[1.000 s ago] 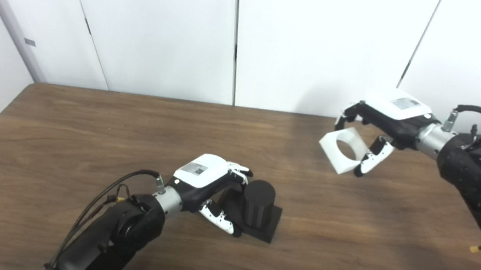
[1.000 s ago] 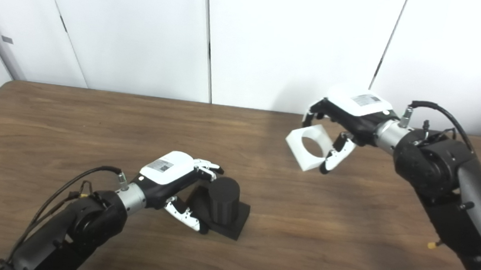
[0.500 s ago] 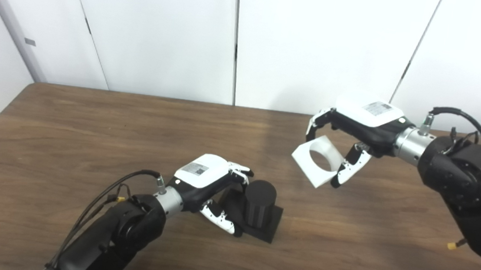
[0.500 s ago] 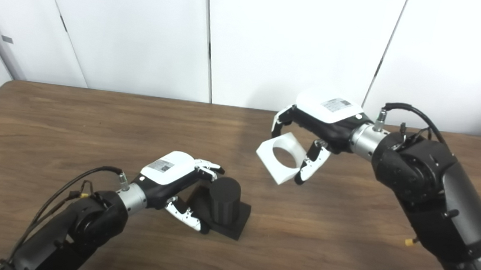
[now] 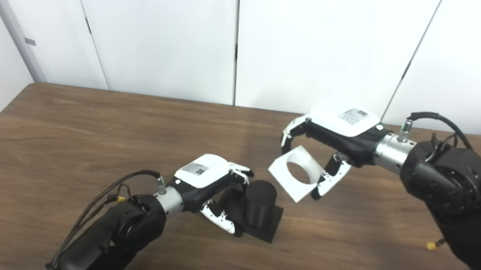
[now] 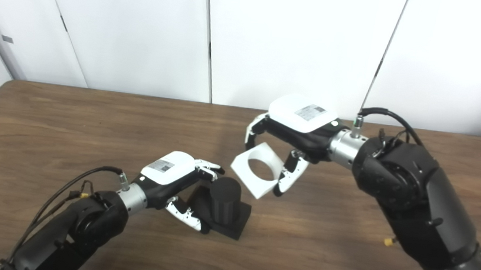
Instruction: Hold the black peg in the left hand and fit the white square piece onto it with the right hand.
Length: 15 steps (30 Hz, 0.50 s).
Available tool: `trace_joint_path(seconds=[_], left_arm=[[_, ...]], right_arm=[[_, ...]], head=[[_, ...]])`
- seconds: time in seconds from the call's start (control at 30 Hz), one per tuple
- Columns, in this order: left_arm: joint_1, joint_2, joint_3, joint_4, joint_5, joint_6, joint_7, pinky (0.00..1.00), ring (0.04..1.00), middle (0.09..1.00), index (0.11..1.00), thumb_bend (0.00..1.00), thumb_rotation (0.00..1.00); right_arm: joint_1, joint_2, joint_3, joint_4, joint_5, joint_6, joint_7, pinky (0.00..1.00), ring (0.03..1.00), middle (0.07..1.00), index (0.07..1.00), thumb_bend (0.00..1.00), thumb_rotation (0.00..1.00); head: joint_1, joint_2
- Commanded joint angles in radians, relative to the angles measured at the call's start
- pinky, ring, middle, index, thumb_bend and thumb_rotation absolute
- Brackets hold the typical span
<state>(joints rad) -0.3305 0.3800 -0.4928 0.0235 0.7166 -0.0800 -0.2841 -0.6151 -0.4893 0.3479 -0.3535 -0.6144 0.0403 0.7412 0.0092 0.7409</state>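
The black peg [image 5: 259,205] is a short upright cylinder on a square black base, standing on the wooden table [image 5: 93,131]. My left hand [image 5: 212,184] is shut on the peg from its left side, fingers and thumb wrapped around the cylinder and base. The white square piece [image 5: 296,172], with a round hole through it, hangs tilted in the air just right of and above the peg's top. My right hand [image 5: 336,137] is shut on it, fingers over its far edge and thumb on its near right edge. The same scene shows in the right eye view: peg [image 6: 225,204], white piece [image 6: 259,170].
White wall panels [image 5: 166,33] rise behind the table's far edge. The table's left edge runs near a grey wall strip [image 5: 10,23]. My right forearm [image 5: 449,188] crosses the table's right side, above the surface.
My right hand has carried the white square piece leftward and toward me, from the far right of the table to just beside the peg's top. The left hand and peg have stayed still.
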Motion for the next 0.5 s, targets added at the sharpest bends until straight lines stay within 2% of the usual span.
trace_joint_path(seconds=[0.0, 0.23, 0.47], left_arm=[[0.007, -0.009, -0.031, 0.035, 0.04, 0.012, -0.037, 0.79, 0.87, 0.87, 0.49, 0.52, 0.07], [0.008, -0.01, -0.029, 0.038, 0.036, 0.004, -0.031, 0.79, 0.863, 0.868, 0.49, 0.52, 0.07], [0.005, -0.012, -0.034, 0.023, 0.041, 0.026, -0.053, 0.8, 0.878, 0.879, 0.49, 0.52, 0.07]], right_arm=[[-0.047, 0.005, -0.017, -0.035, 0.005, 0.008, -0.007, 0.64, 0.739, 0.73, 0.477, 0.52, 0.13], [-0.043, 0.036, -0.009, -0.05, 0.01, 0.011, 0.007, 0.64, 0.741, 0.733, 0.477, 0.52, 0.13], [-0.031, 0.073, 0.02, -0.028, -0.003, 0.009, 0.008, 0.66, 0.743, 0.732, 0.477, 0.52, 0.13]], head=[[0.0, 0.0], [0.002, 0.004], [0.004, 0.006]])
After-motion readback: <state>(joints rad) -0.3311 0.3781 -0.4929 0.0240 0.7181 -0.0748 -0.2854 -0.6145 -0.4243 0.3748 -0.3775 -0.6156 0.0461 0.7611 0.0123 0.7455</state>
